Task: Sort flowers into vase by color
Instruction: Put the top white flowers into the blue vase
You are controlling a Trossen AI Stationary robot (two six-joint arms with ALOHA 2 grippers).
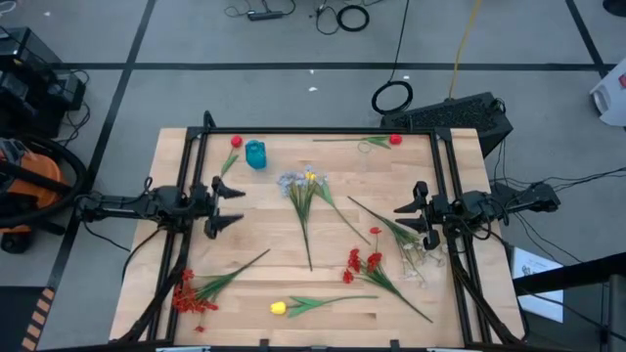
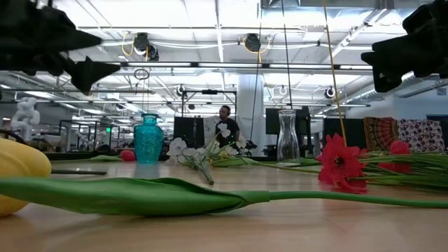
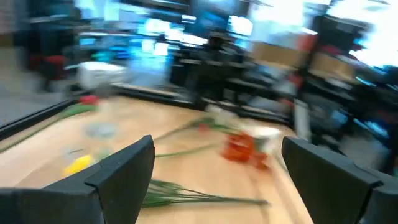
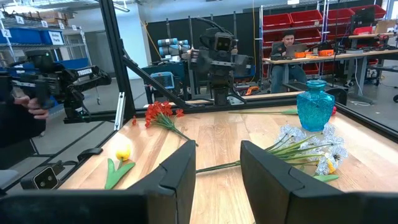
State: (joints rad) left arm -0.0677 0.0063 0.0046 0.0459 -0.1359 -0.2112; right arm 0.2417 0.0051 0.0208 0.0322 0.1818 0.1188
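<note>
Flowers lie flat and scattered on the wooden table [image 1: 264, 284]. There is a pale white-blue bunch [image 1: 301, 183] at the middle, red bunches [image 1: 363, 262] [image 1: 188, 293], a yellow tulip [image 1: 279, 308] near the front edge, and single red blossoms [image 1: 236, 142] [image 1: 395, 140] at the back. A blue vase [image 1: 255, 154] stands upright at the back left. A clear glass vase [image 2: 288, 136] stands farther right. My left gripper [image 1: 239, 206] hovers open at the left side. My right gripper [image 1: 399, 217] hovers at the right, its fingers apart by a narrower gap. Nothing is between either pair of fingers.
A black frame [image 1: 313, 131] borders the table's far side and both flanks. Pale white flowers [image 1: 421, 259] lie under my right arm. Bare wood lies between the middle bunch and the left arm. A person sits at a desk beyond the table [image 4: 290, 53].
</note>
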